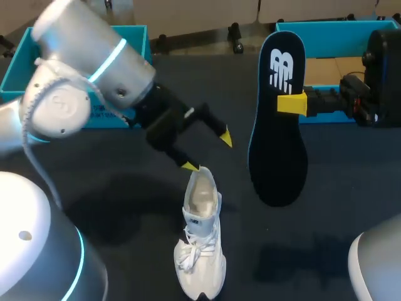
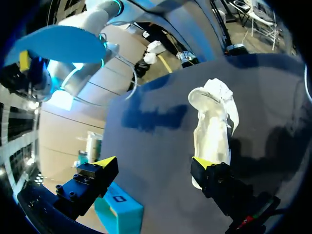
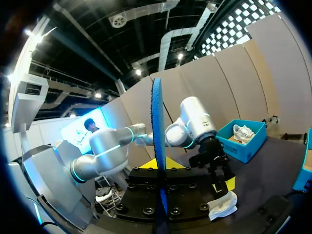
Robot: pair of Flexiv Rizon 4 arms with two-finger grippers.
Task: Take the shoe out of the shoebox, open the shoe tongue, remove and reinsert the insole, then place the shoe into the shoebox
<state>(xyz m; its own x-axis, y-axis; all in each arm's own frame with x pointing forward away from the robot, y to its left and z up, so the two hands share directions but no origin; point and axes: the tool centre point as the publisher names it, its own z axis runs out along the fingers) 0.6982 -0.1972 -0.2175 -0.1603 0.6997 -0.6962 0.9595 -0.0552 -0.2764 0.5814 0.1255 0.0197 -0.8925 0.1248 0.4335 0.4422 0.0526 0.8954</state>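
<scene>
A white shoe (image 1: 202, 238) stands on the dark table, toe toward me, its mouth open and hollow. My left gripper (image 1: 208, 152) hovers open just behind its heel, one yellow fingertip (image 1: 190, 166) close over the heel rim. The left wrist view shows the shoe (image 2: 212, 126) ahead of the open left gripper (image 2: 153, 162), by one finger. My right gripper (image 1: 291, 103) is shut on the dark navy insole (image 1: 279, 125) and holds it in the air to the right of the shoe. In the right wrist view the insole (image 3: 157, 146) stands edge-on in the right gripper (image 3: 158, 168).
A teal shoebox (image 1: 326, 28) sits at the back right behind the insole. A second teal box (image 1: 135, 37) at the back left, partly behind my left arm, holds another white shoe (image 3: 242, 131). Bare table lies around the shoe.
</scene>
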